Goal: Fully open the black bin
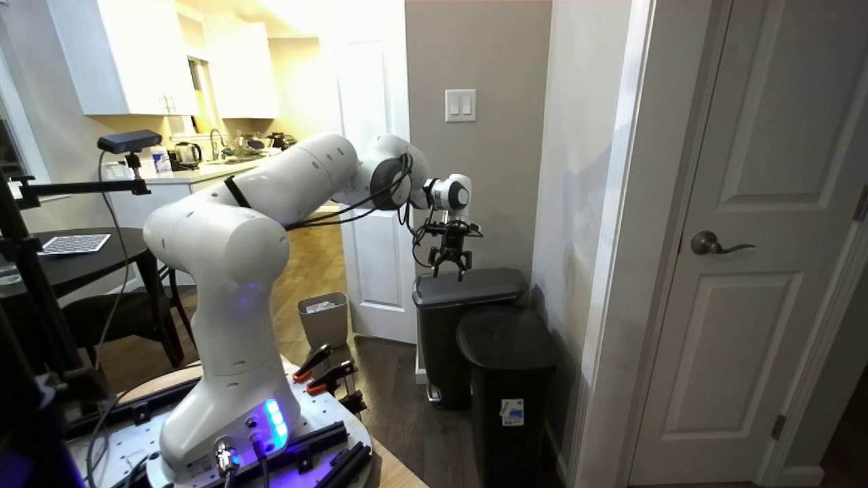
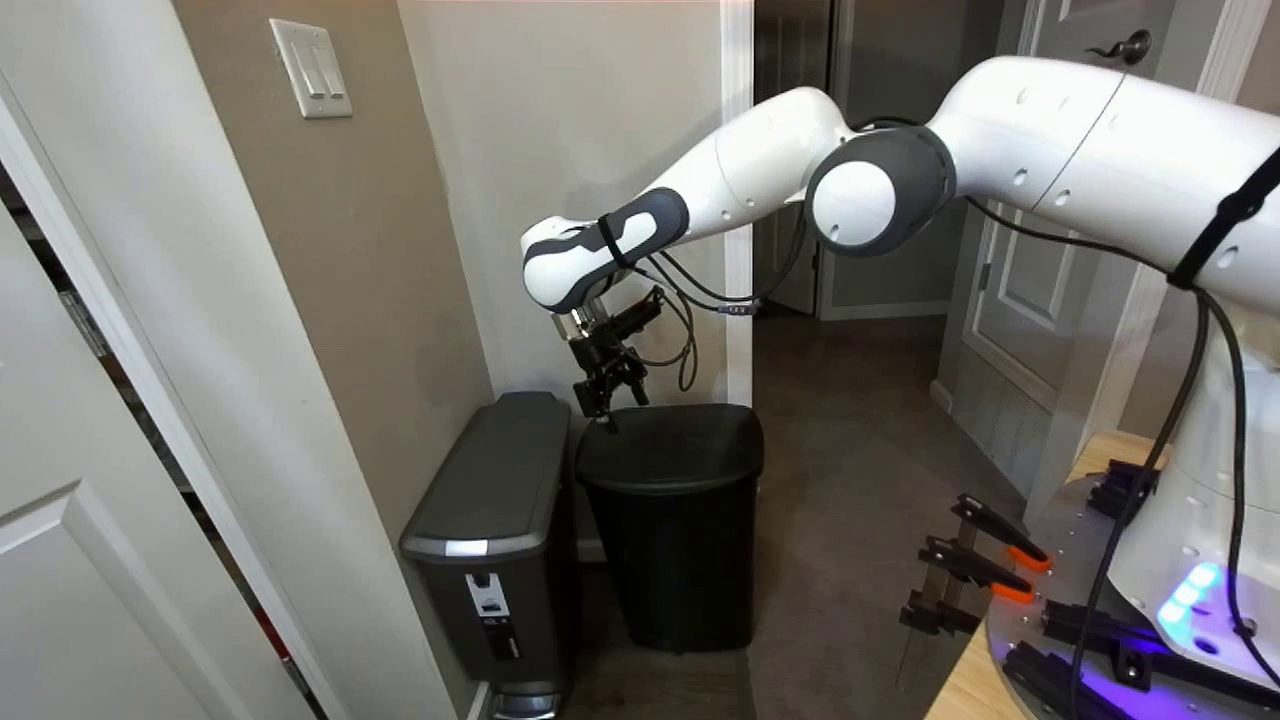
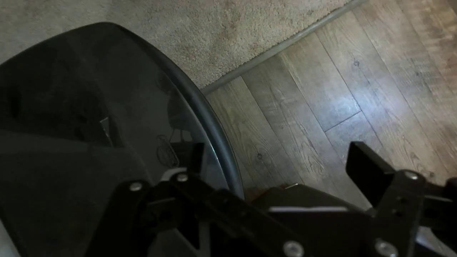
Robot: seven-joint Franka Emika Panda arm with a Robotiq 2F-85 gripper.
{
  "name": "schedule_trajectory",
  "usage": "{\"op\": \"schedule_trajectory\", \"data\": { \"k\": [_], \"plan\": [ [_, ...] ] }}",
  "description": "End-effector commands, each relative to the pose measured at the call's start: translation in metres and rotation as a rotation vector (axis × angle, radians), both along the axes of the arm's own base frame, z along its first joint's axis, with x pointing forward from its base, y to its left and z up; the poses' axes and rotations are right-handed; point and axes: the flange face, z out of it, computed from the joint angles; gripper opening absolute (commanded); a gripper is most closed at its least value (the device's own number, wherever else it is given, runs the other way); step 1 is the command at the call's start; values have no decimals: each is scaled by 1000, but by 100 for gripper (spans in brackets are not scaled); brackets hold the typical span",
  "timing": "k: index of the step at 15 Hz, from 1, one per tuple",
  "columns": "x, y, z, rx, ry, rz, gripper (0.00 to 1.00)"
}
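Note:
The black bin [image 1: 512,440] stands upright in the corner with its flat lid down; a pale label shows on its side. It also shows in an exterior view [image 2: 680,560]. In the wrist view its glossy lid [image 3: 89,89] fills the left side, with the curved rim toward the middle. My gripper [image 1: 449,270] is open and empty, pointing down above the bins; it also shows at the lid's back edge in an exterior view [image 2: 622,405]. In the wrist view the gripper [image 3: 280,160] has its left finger over the lid's rim and its right finger over floor. I cannot tell whether a fingertip touches the lid.
A grey-bodied bin [image 1: 434,339] with a dark lid stands right beside the black bin, against the wall; it also shows in an exterior view [image 2: 490,480]. A small grey wastebasket [image 1: 325,324] stands by the white door [image 1: 376,271]. Clamps [image 2: 975,560] stick out from the robot's table.

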Motion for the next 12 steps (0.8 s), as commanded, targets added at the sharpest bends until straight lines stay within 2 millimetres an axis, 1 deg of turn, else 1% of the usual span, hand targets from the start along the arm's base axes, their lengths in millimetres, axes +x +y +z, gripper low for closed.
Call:
{"op": "schedule_trajectory", "data": {
  "k": [1,2,4,11,12],
  "plan": [
    [9,5,-21,-53,-26,132,100],
    [3,6,-15,-26,-15,66,100],
    [2,9,-25,-30,-13,75,100],
    [4,8,-22,-29,-18,73,100],
    [9,14,-18,-51,-76,85,100]
  ]
}}
